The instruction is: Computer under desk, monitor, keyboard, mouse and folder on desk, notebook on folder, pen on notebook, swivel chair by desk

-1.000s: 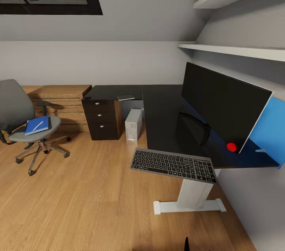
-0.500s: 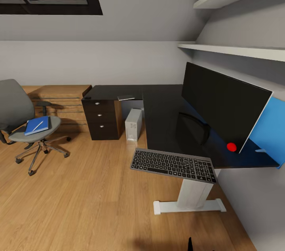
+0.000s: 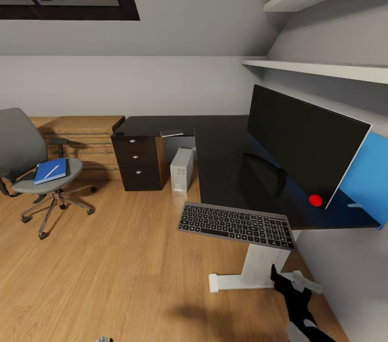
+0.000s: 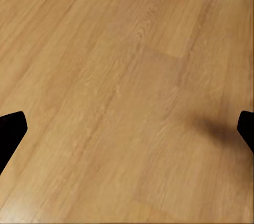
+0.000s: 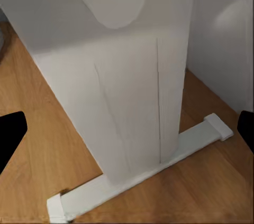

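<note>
The black-topped desk (image 3: 221,159) carries the monitor (image 3: 304,142) along the right wall. The keyboard (image 3: 236,225) lies at the desk's near end, overhanging the edge. Under the desk's far part stands the computer (image 3: 181,169). At the left, the swivel chair (image 3: 32,169) holds the blue folder (image 3: 46,174) with the white pen (image 3: 52,171) on it. A small dark lump (image 3: 118,133) at the desk's far left corner may be the mouse. My right gripper (image 3: 280,280) (image 5: 127,129) is open, low by the desk's white leg (image 5: 121,92). My left gripper (image 4: 127,134) is open over bare floor.
A thin flat grey item (image 3: 171,133) lies on the desk's far part. A red ball (image 3: 315,200) sits by the monitor. A blue panel (image 3: 369,178) hangs behind the monitor. A wooden dresser (image 3: 81,140) stands behind the chair. Shelves (image 3: 323,68) run above the desk.
My right arm has risen into the head view at the lower right, beside the desk's leg. A bit of my left arm now shows at the bottom edge. Nothing else has moved.
</note>
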